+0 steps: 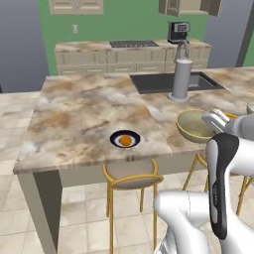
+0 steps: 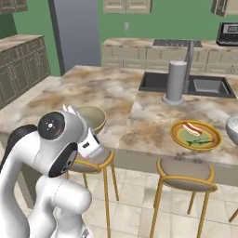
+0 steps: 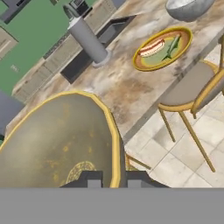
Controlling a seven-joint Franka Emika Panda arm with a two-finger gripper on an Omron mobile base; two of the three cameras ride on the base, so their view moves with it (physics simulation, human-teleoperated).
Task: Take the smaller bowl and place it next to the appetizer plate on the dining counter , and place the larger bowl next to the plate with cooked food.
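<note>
My gripper is shut on the rim of the smaller bowl, a tan bowl with a yellow rim. It holds the bowl just over the front edge of the dining counter. The appetizer plate, dark-rimmed with a white ring inside and an orange morsel, lies to the bowl's left near that edge. To its right is the plate with cooked food, orange-rimmed. Beyond that plate stands the larger bowl, grey and marbled, cut by the frame edge.
A tall grey tap and a dark sink sit at the counter's far side. Round stools stand under the front edge. A wall counter with a black cooktop runs behind.
</note>
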